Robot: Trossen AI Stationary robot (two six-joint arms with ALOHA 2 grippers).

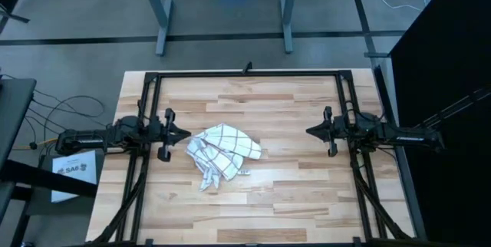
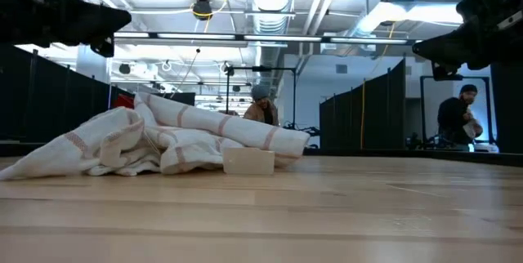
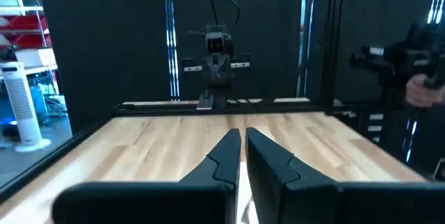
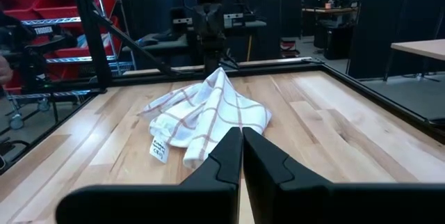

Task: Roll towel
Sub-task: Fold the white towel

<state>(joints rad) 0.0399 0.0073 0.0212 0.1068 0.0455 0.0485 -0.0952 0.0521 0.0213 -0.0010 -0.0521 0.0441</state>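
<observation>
The towel (image 1: 221, 153) is seen lying in a crumpled heap on the wooden table (image 1: 291, 193), a little left of the middle. It is not rolled. The left gripper (image 1: 186, 133) is held just beside the towel, pinched closed with nothing in it. The right gripper (image 1: 309, 131) is kept well apart from the towel, also pinched closed on nothing.

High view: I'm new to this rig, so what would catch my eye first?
The crumpled checked towel lies in a heap mid-table on the wooden table. The left gripper sits right beside it with fingers shut; the right gripper, also shut, waits farther off.
</observation>
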